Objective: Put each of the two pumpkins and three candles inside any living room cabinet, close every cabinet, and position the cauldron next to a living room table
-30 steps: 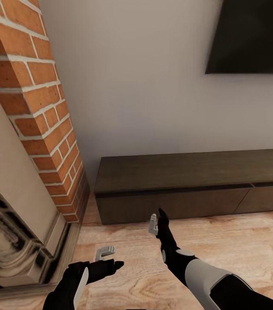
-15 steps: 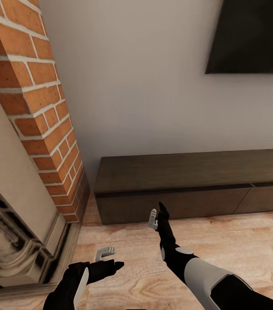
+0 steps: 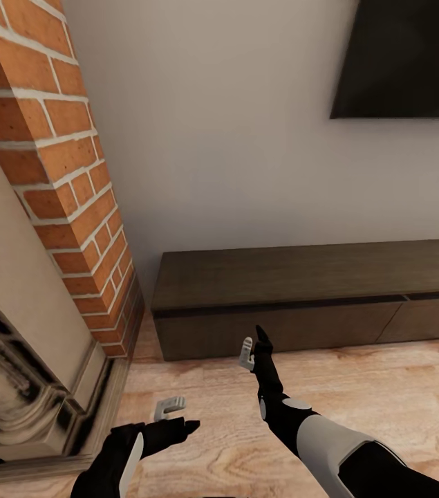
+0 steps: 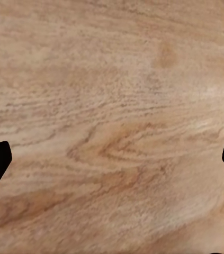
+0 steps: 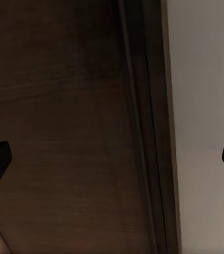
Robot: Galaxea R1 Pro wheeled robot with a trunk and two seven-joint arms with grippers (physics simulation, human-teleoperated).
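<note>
Facing the closed TV cabinet (image 3: 302,297) at twelve o'clock, the right gripper (image 3: 254,349) hangs wide, empty. At seven o'clock the left gripper (image 3: 174,413) gapes wide over plank floor (image 3: 385,401).

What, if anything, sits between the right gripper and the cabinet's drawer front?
Nothing visible does. The right gripper is open and empty, raised before the closed cabinet, with bare wood floor below; the brick fireplace stands off to the side.
</note>
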